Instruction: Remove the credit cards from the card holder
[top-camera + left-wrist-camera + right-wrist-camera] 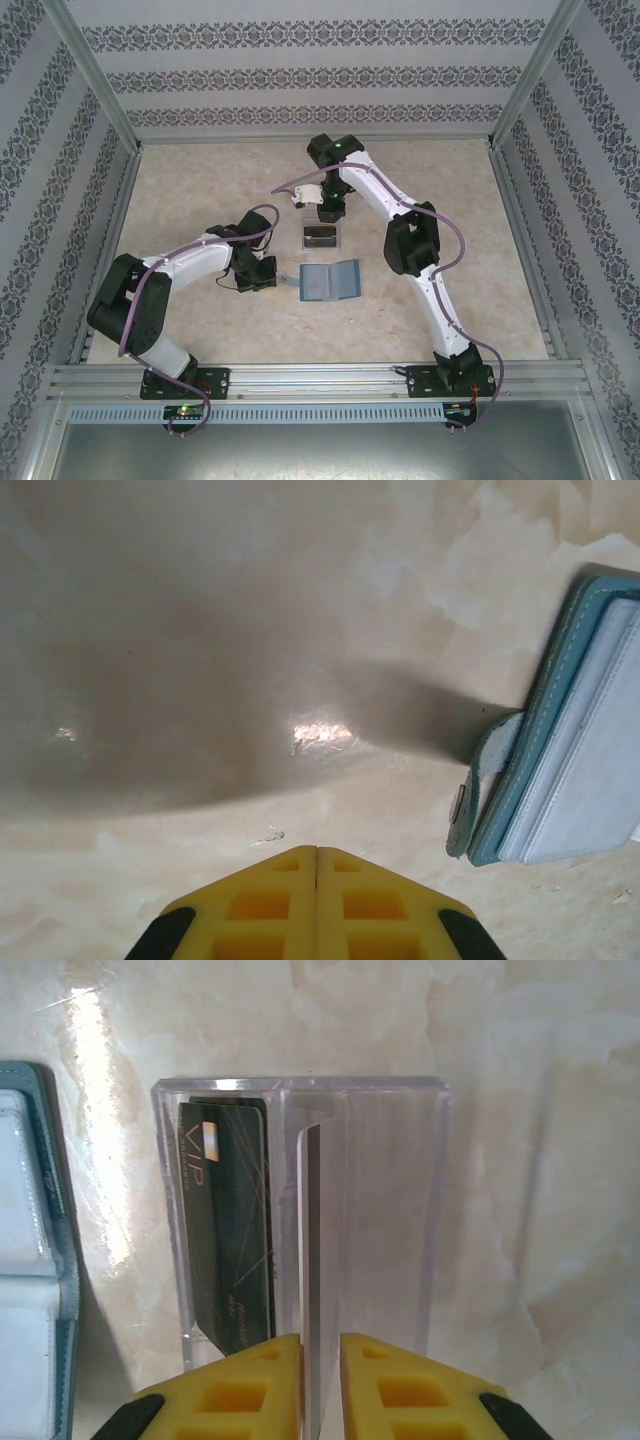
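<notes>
Cards in sight number at least three: a dark card [225,1230] with VIP lettering lies in the tray [300,1084] compartment nearer the holder [330,282], another dark card shows behind it, and a third card [310,1260] stands on edge in the next slot. The one holder lies open on the table [200,190], pale pockets up, and the one clear tray sits just beyond it, apart from it. Whether any card is left in those pockets I cannot tell. Each card looks thin, light and stiff, with slick faces, so it would likely slide if squeezed carelessly and be awkward to lift once flat. The best hold is probably across its two faces near a short edge that stands free. The right gripper [320,1352] hangs over the tray with its jaws narrowly spread around the third card, wider than the card is thick, so the card appears loose between them. The left gripper [316,900] is just beside the holder's tab strap, jaws pressed together on nothing.
</notes>
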